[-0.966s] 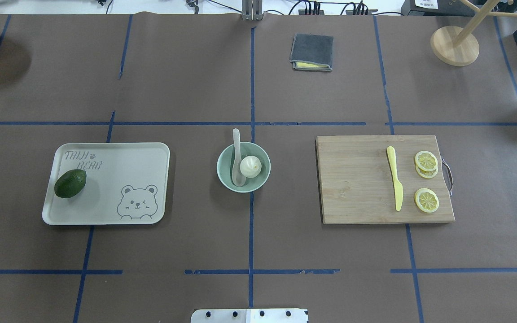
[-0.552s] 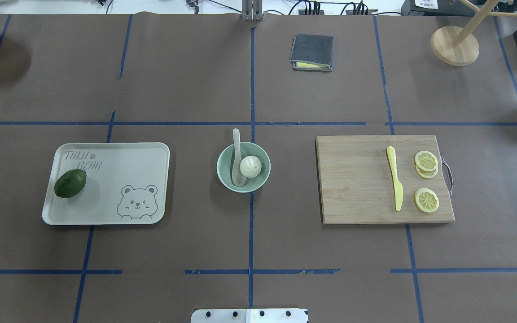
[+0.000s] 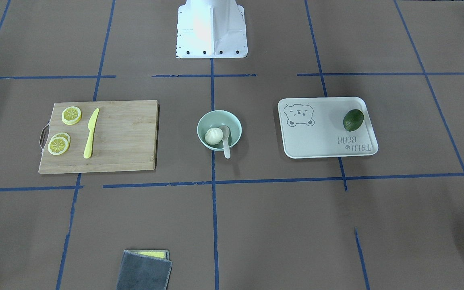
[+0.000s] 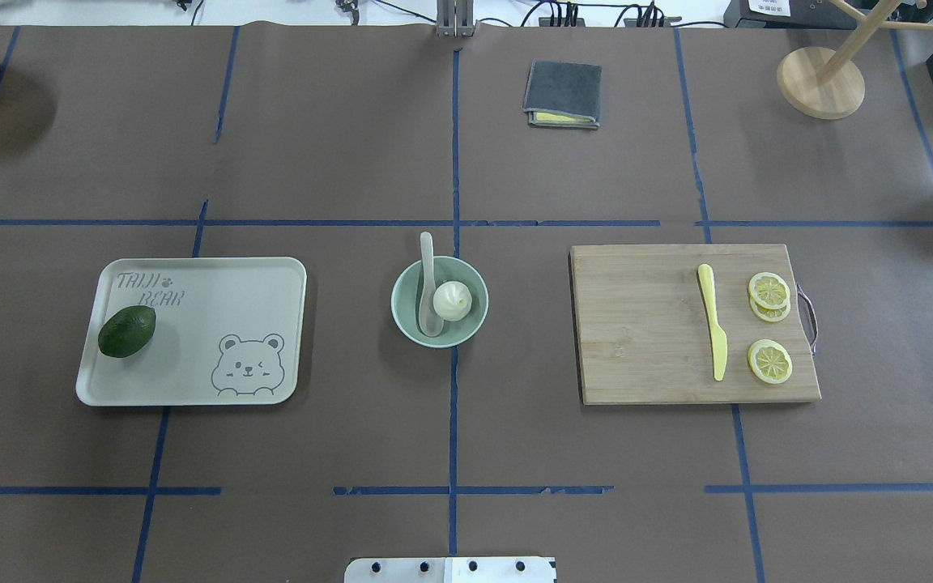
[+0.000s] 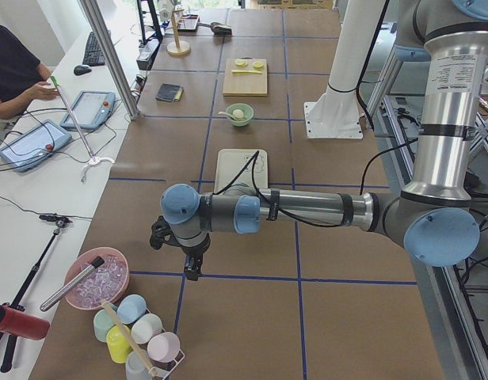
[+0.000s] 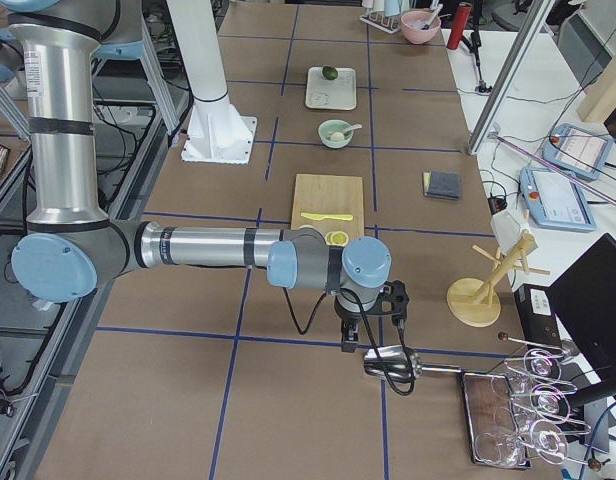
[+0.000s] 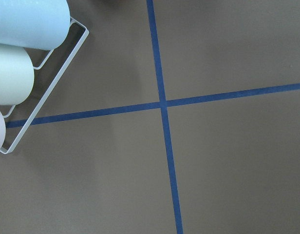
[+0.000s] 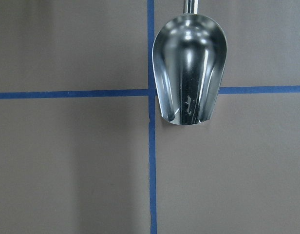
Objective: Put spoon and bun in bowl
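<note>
The pale mint-green bowl (image 4: 398, 320) stands at the table's middle, also in the front-facing view (image 3: 232, 121). The white pleated bun (image 4: 452, 300) lies inside it on the right. The whitish spoon (image 4: 428, 283) rests in the bowl beside the bun, its scoop inside and its handle sticking out over the far rim. Both arms are far from the bowl. The left gripper (image 5: 192, 269) hangs near the table's left end and the right gripper (image 6: 350, 338) near its right end. I cannot tell whether either is open or shut.
A white bear-print tray (image 4: 191, 332) with an avocado (image 4: 126, 331) lies left of the bowl. A cutting board (image 4: 645, 324) with a yellow knife (image 4: 712, 332) and lemon slices (image 4: 769, 361) lies right. A metal scoop (image 8: 189, 68) lies under the right wrist, and cups (image 7: 13, 73) under the left.
</note>
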